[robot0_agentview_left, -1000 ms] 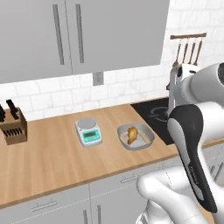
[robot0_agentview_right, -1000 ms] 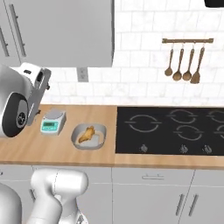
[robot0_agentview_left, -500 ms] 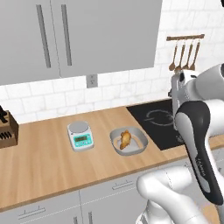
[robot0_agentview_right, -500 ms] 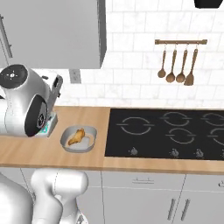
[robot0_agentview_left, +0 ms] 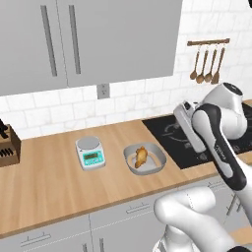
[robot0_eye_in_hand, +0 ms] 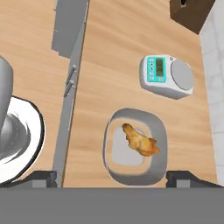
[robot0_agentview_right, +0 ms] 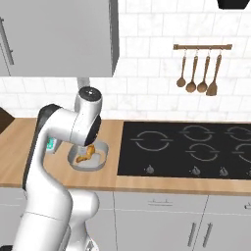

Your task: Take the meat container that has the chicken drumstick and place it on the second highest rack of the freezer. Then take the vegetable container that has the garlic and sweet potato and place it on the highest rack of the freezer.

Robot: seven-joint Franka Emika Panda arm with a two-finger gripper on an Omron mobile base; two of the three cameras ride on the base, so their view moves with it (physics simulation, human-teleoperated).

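1. The gripper (robot0_eye_in_hand: 111, 175) hangs above the wooden counter (robot0_eye_in_hand: 113, 52), looking straight down on it. Its two dark fingertips (robot0_eye_in_hand: 40, 177) stand as far apart as they go, one at each lower corner of the hand view, and there is nothing between them.
2. Directly under the gripper, between the two fingertips, sits a shallow light-grey oval meat container (robot0_eye_in_hand: 161, 135) with rounded corners. It rests flat on the counter.
3. Inside the container lies a small golden orange-brown chicken drumstick (robot0_eye_in_hand: 141, 141), lumpy in shape, lying aslant and reaching towards one side of the bowl. The gripper is above it and not touching it or the container.
4. Beyond the container from the gripper, and apart from it, stands a small white kitchen scale (robot0_eye_in_hand: 167, 76) with a teal display panel and a round grey weighing plate.
5. Further off past the scale, at the far corner of the hand view, is a dark brown wooden knife block (robot0_eye_in_hand: 192, 13).
6. In the left base view the container (robot0_agentview_left: 158, 156) is near the middle of the counter, with the scale (robot0_agentview_left: 90, 152) beside it and a black glass cooktop (robot0_agentview_left: 170, 135) on its other side.
7. In the right base view the white arm partly hides the container (robot0_agentview_right: 100, 158), which sits just beside the cooktop (robot0_agentview_right: 186, 152). Wooden spoons (robot0_agentview_right: 198, 73) hang on a rail on the white tiled wall behind.
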